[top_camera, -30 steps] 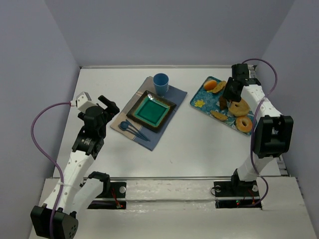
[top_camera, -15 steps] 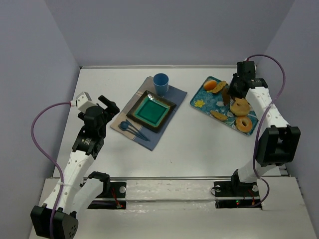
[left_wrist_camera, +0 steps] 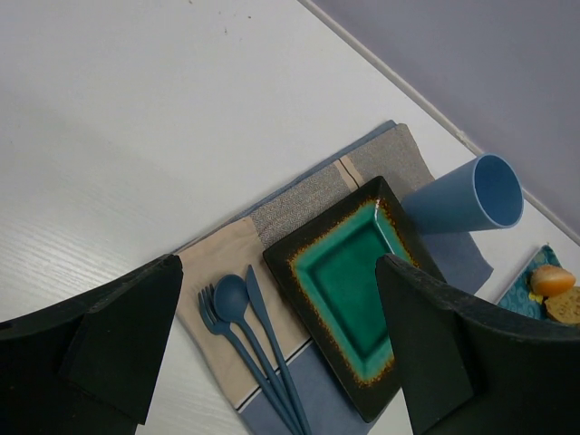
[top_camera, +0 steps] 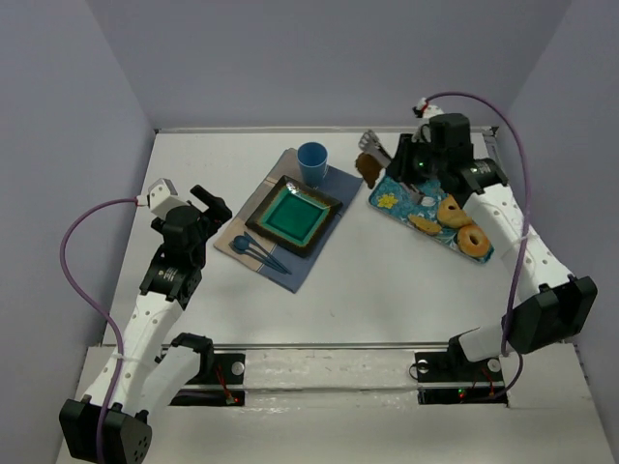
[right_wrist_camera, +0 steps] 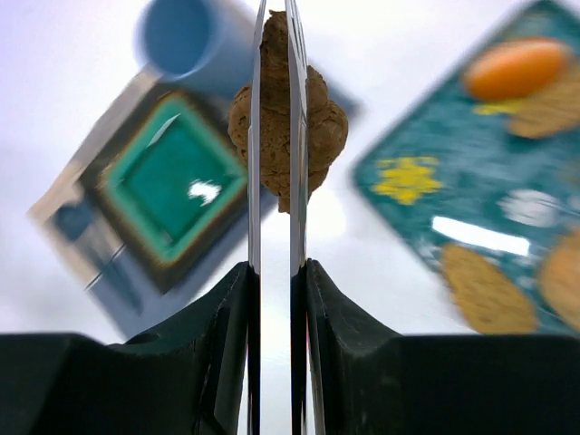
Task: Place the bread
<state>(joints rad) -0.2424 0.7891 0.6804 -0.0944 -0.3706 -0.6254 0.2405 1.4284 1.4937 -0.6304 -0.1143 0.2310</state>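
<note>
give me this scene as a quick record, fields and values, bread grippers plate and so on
bread: dark brown piece, held in the air by the tray's left corner
right gripper: shut on metal tongs holding the bread
left gripper: open, empty, left of the placemat
green plate: empty, on the placemat
tray: donuts on it
blue cup: at the plate's far corner
task state: bread not yet placed

right claw (top_camera: 371, 151): swung left off tray (top_camera: 391, 184) | bread (top_camera: 368, 171): lifted, now clamped
</note>
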